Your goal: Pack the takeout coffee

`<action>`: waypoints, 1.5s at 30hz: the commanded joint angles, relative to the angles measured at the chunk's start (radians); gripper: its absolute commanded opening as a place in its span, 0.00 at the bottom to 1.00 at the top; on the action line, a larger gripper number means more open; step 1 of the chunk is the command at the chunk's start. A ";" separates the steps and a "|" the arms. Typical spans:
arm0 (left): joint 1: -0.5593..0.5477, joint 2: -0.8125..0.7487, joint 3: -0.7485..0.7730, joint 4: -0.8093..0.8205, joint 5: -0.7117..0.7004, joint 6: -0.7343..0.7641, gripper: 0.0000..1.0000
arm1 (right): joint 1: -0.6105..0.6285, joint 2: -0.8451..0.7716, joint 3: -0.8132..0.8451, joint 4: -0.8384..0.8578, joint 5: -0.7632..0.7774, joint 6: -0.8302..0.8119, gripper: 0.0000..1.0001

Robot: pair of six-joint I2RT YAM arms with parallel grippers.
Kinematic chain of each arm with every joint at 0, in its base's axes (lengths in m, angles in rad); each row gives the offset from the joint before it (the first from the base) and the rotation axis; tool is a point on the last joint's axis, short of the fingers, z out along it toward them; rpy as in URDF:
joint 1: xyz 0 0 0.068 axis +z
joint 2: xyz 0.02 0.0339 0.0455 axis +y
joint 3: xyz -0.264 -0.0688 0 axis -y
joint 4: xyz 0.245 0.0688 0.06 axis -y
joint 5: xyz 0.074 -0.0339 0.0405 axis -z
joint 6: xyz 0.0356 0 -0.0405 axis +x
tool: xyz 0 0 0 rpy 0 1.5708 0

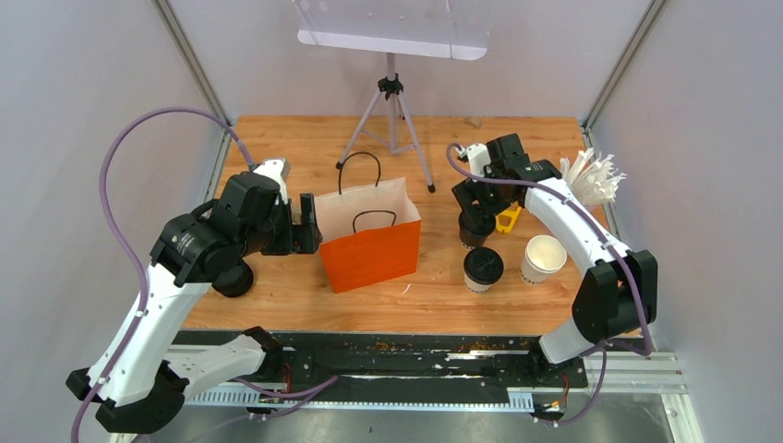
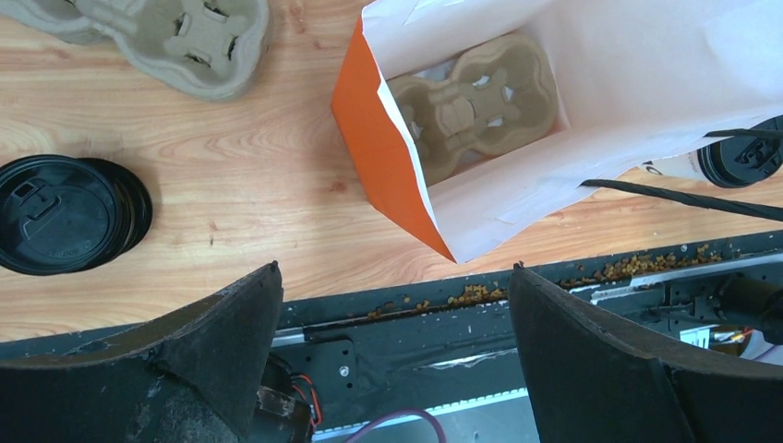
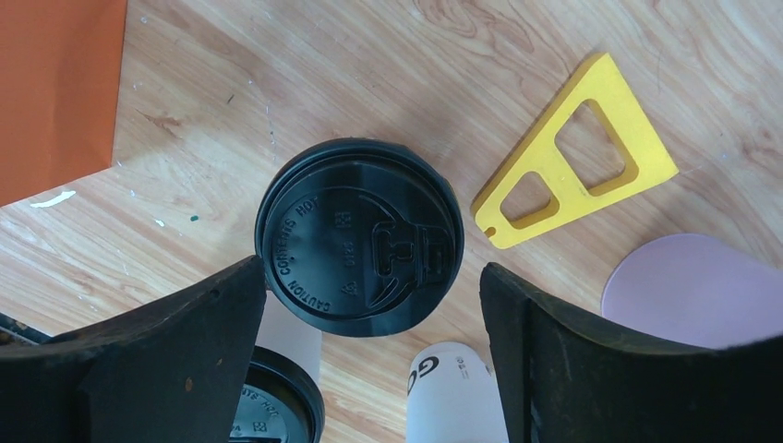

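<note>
The orange paper bag (image 1: 369, 242) stands open mid-table, with a brown pulp tray (image 2: 475, 106) on its floor. A white cup with a black lid (image 3: 360, 235) stands right of the bag. My right gripper (image 3: 371, 268) is open just above it, one finger on each side of the lid and neither touching; in the top view the gripper (image 1: 475, 220) covers this cup. A second lidded cup (image 1: 483, 268) stands nearer. A lidless white cup (image 1: 543, 257) stands to its right. My left gripper (image 1: 305, 224) is open and empty beside the bag's left wall (image 2: 388, 157).
A stack of black lids (image 2: 65, 212) and a second pulp tray (image 2: 166, 37) lie left of the bag. A yellow triangle piece (image 3: 577, 157) and the pink cup of white straws (image 1: 591, 180) are at the right. A tripod (image 1: 392, 111) stands behind.
</note>
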 commanded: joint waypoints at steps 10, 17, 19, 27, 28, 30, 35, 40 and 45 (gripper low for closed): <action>0.004 0.019 0.046 -0.023 0.008 0.046 0.98 | -0.014 -0.053 -0.093 0.175 -0.096 -0.065 0.96; 0.003 0.016 0.028 -0.014 0.011 0.043 0.97 | -0.020 -0.074 -0.128 0.203 -0.105 -0.074 0.90; 0.003 0.013 0.023 -0.007 0.013 0.040 0.97 | -0.020 -0.081 -0.142 0.209 -0.094 -0.080 0.89; 0.004 0.015 0.014 0.016 0.030 0.032 0.96 | -0.021 -0.122 -0.215 0.263 -0.110 -0.092 0.89; 0.004 0.016 0.013 0.017 0.031 0.032 0.96 | -0.021 -0.124 -0.216 0.264 -0.113 -0.094 0.88; 0.004 0.013 0.010 0.020 0.031 0.031 0.96 | -0.022 -0.127 -0.222 0.272 -0.112 -0.096 0.86; 0.005 0.008 0.003 0.030 0.043 0.026 0.93 | -0.024 -0.127 -0.228 0.277 -0.117 -0.094 0.80; 0.004 -0.007 -0.003 0.037 0.038 0.018 0.93 | -0.026 -0.128 -0.233 0.287 -0.113 -0.091 0.75; 0.004 -0.017 -0.009 0.036 0.034 0.015 0.92 | -0.026 -0.130 -0.226 0.286 -0.114 -0.085 0.73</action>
